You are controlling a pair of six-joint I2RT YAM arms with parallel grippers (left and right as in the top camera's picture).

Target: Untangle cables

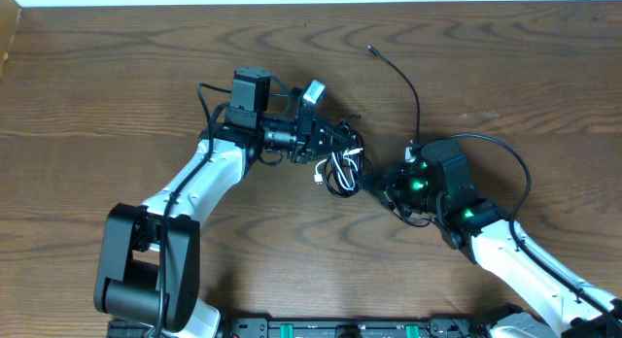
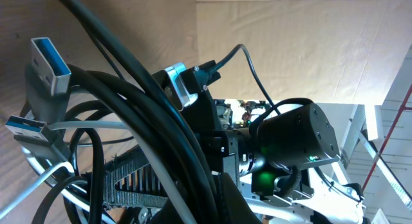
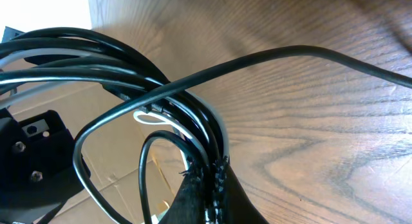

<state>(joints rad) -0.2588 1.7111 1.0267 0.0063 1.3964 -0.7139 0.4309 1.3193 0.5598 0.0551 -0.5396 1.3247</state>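
Observation:
The cables form a small tangled bundle [image 1: 342, 168] at the table's middle, black loops with a white/grey cord among them. One black cable's tail [image 1: 413, 95] runs up and ends in a plug at the back. My left gripper [image 1: 333, 144] is shut on the bundle's left side. My right gripper [image 1: 374, 185] is shut on its right side. In the left wrist view, black cables [image 2: 161, 140] and a grey cord pass between the fingers [image 2: 193, 198], with blue USB plugs [image 2: 50, 56] at the left. In the right wrist view, the fingers [image 3: 209, 185] pinch black loops [image 3: 129, 63] and a white cord [image 3: 161, 118].
The wooden table [image 1: 117, 95] spreads all round. The right arm's body [image 2: 296, 140], with green lights, faces the left wrist camera closely. A thick black wire loops from the right arm [image 1: 505, 153]. A light wall runs behind the table's far edge.

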